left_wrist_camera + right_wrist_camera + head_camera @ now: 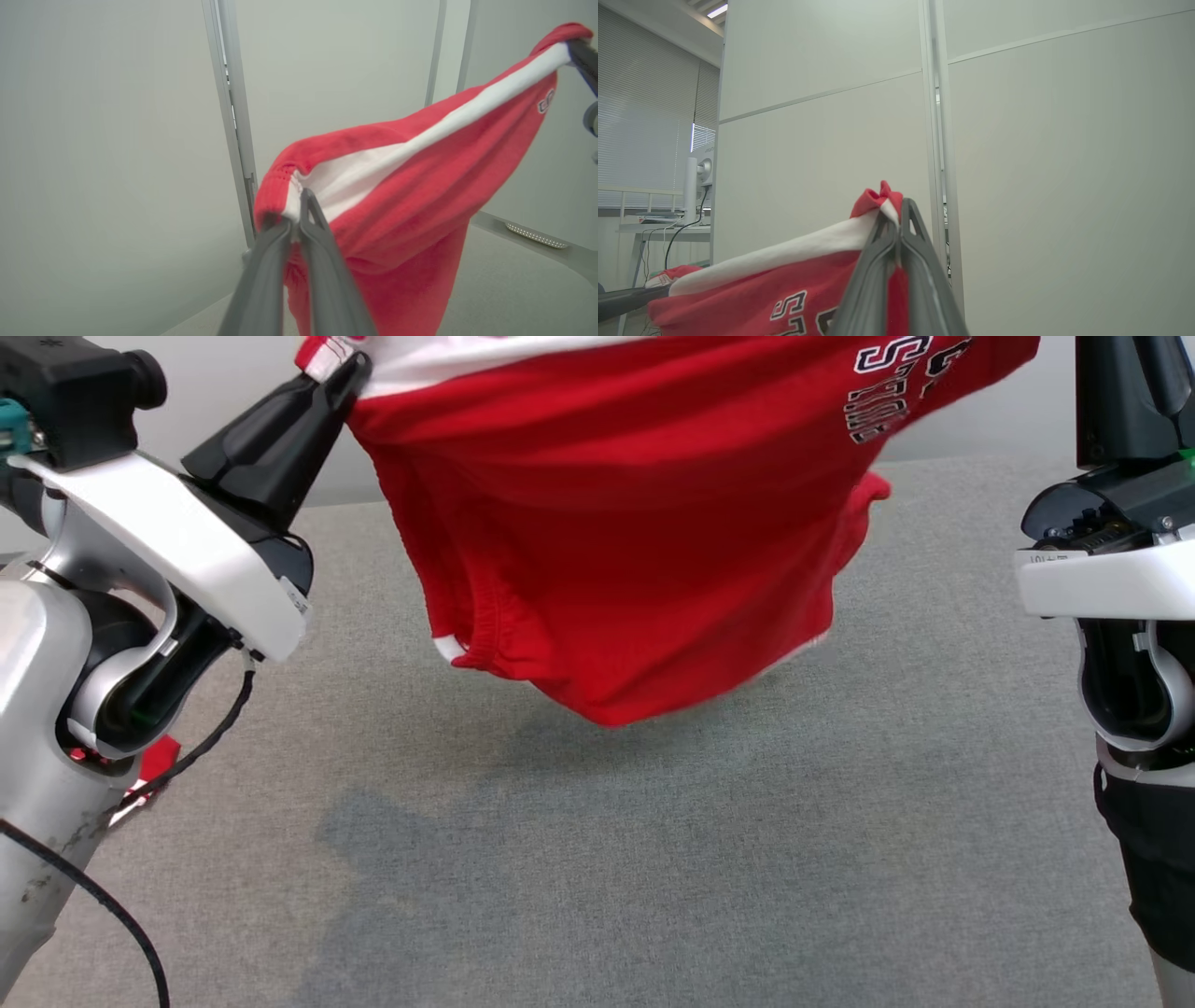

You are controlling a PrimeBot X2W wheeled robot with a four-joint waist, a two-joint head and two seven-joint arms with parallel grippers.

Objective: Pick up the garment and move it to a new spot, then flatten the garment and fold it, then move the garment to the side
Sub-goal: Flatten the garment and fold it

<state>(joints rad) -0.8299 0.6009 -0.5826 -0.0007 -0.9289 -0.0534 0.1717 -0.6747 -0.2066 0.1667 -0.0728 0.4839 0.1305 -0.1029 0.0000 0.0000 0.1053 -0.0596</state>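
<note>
Above the grey cloth-covered table (840, 859), the red garment (635, 569) hangs stretched between both grippers. Its lowest fold sags toward the surface, with a shadow beneath it. Black-and-white outlined letters run across its right part; "ST" reads clearly, and the rest is creased or cut off. The left gripper (296, 217) has its fingers pressed together on the red-and-white edge band at one corner. The right gripper (896, 219) is pinched tight on the same white band at the other corner. Pale wall panels (1064, 163) stand behind. A small red object (154, 761) lies at the table's left edge, partly hidden by the left arm. A desk (658, 228) with cables stands well off in the right wrist view.
</note>
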